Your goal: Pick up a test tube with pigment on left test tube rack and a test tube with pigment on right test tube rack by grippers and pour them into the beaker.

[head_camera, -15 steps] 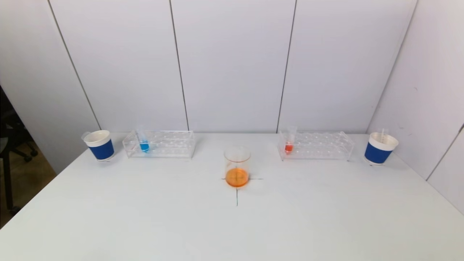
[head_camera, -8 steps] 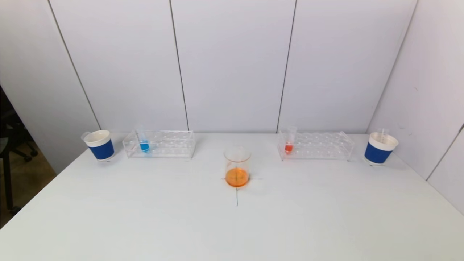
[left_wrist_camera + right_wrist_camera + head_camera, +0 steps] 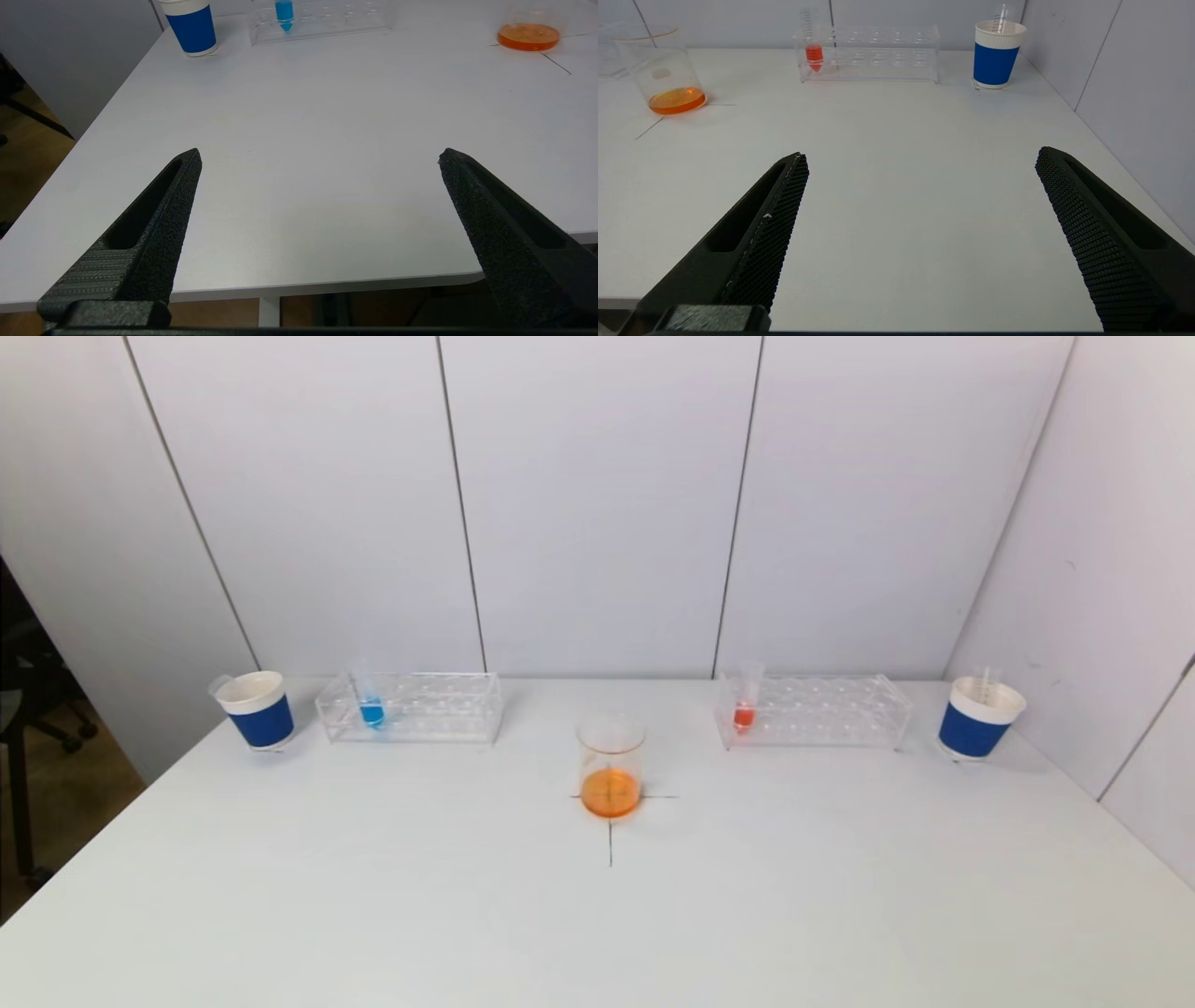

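Note:
A test tube with blue pigment [image 3: 371,707] stands in the clear left rack [image 3: 439,707]; it also shows in the left wrist view [image 3: 283,11]. A test tube with red pigment [image 3: 744,709] stands in the clear right rack [image 3: 831,711]; it also shows in the right wrist view [image 3: 814,53]. The glass beaker [image 3: 611,765] holds orange liquid at the table's middle, on a drawn cross. My left gripper [image 3: 317,156] is open and empty over the table's near edge. My right gripper [image 3: 921,156] is open and empty, also near the front. Neither arm shows in the head view.
A blue and white paper cup [image 3: 259,709] stands left of the left rack. Another cup [image 3: 976,717] stands right of the right rack with a clear tube in it. Walls close the back and right side. The white table [image 3: 597,915] drops off at the left.

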Robot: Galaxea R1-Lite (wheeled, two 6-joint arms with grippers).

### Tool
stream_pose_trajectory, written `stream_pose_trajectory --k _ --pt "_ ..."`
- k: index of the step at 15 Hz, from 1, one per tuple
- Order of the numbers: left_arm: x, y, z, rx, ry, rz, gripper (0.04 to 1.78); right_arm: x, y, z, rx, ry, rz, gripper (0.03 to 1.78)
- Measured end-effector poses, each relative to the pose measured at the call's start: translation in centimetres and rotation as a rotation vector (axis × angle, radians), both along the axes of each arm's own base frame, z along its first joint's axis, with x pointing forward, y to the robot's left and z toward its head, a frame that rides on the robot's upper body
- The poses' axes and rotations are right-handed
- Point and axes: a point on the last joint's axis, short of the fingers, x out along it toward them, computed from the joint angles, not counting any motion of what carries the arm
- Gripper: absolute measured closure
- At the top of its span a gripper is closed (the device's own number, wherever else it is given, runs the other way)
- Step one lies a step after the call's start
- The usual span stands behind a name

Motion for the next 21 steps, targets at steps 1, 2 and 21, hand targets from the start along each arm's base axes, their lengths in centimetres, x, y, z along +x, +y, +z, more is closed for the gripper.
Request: stream_pose_trajectory --k 1,2,21 --pt "0.01 0.00 -0.01 -0.012 0.001 0.002 0.05 0.00 0.00 0.00 0.000 0.000 0.000 0.04" --pt "0.01 0.00 -0.02 -0.022 0.002 0.004 0.04 0.00 0.00 0.00 0.000 0.000 0.000 0.04" --pt "0.00 0.03 -0.02 -0.083 0.005 0.023 0.05 -0.01 -0.04 0.05 0.009 -0.003 -0.017 0.04"
